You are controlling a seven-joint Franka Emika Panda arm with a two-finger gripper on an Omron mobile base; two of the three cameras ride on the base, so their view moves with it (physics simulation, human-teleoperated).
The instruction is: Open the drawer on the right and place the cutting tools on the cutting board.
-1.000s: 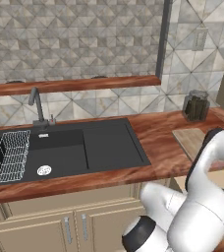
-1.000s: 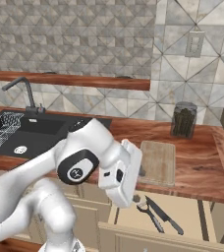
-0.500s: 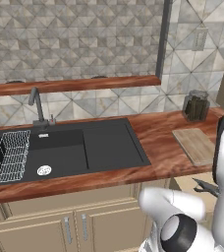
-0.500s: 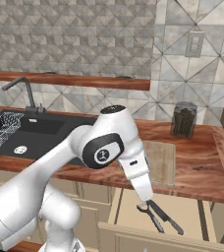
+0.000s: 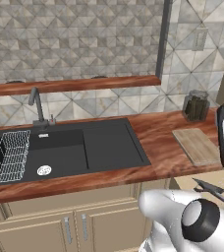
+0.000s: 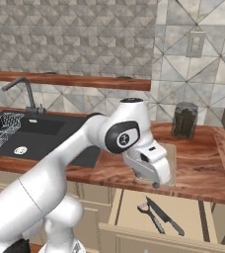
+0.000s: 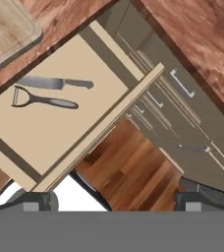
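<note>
Drawer (image 6: 149, 225) stands pulled out under the worktop (image 6: 203, 175) at the right, and two cutting tools lie side by side in it: a knife (image 6: 165, 216) and, just left of it, a peeler (image 6: 150, 215). Beyond them the board (image 6: 169, 157) lies flat on the worktop, partly behind the arm. A dark jar (image 6: 184, 120) stands farther back near the wall. Well to the left is the black sink (image 5: 84, 150). The gripper (image 7: 114, 199) hangs above the drawer, spread wide, holding nothing.
</note>
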